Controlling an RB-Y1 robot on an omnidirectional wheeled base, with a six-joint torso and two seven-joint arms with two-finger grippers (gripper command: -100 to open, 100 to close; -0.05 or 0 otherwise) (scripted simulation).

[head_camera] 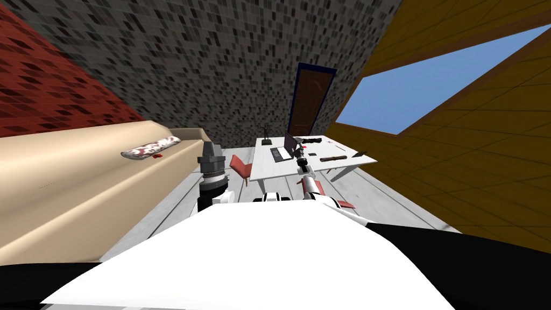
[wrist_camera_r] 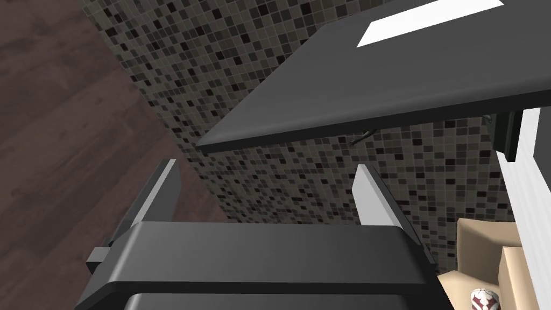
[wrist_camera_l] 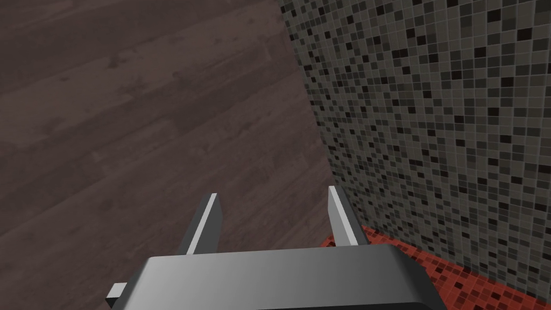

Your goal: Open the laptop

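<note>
- Right wrist view: the right jaws stand spread, with both light grey fingers (wrist_camera_r: 161, 188) bare and nothing pinched between them.
- Just past the fingertips a dark flat slab with a rounded edge runs across the gap. This is the lid of the laptop (wrist_camera_r: 387, 80), and it has a bright white patch on its face. A strip of mosaic wall shows between the fingertips and the slab's edge, so the fingers and the lid are apart.
- Off to one side of the jaws are the corner of a beige sofa (wrist_camera_r: 476, 247) and the end of a patterned cushion (wrist_camera_r: 483, 299).
- In the head view the right arm reaches forward over the white bench (head_camera: 269, 171), and its end is just beside the laptop (head_camera: 283, 150).
- The laptop lies near the middle of the bench. Its dark lid is raised off the keyboard half, and the keyboard faces left, toward the sofa side.
- Also on the bench are a small dark figure (head_camera: 265, 134) at the far left corner, a black item (head_camera: 312, 140) behind the laptop and a long dark stick (head_camera: 333, 158) to its right.
- A red chair (head_camera: 240, 166) stands at the bench's left side.
- In the left wrist view the left jaws are spread too, the fingers (wrist_camera_l: 207, 220) holding nothing. The head view shows that arm raised near the sofa's end, well apart from the bench.
- A brown door (head_camera: 308, 105) in a blue frame stands behind the bench.
</note>
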